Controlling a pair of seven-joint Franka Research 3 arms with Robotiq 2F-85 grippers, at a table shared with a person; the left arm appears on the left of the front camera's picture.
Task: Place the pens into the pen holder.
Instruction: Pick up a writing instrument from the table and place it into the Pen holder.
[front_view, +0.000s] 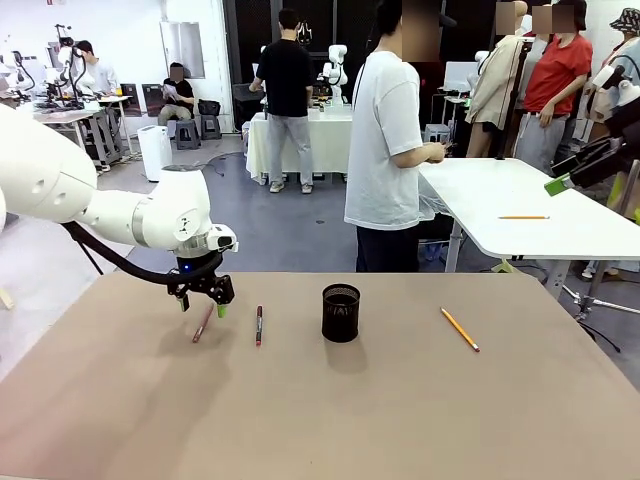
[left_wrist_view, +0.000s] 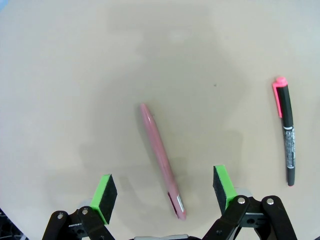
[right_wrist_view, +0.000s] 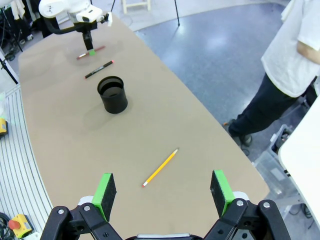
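Altogether three lay on table (front_view: 400, 420): pink pen (front_view: 203, 323), red-black marker (front_view: 258, 325), yellow pencil (front_view: 460, 329); one black mesh cup (front_view: 340, 312); left tool (front_view: 203, 307), right tool (right_wrist_view: 163, 194) gaped empty.

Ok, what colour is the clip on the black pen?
Bright pink, at one end of the black pen; it shows best in the left wrist view.

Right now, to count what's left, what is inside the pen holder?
From the right wrist view, the pen holder looks empty; its rim hides the near inner wall. Pink pen, black marker and pencil lie outside it.
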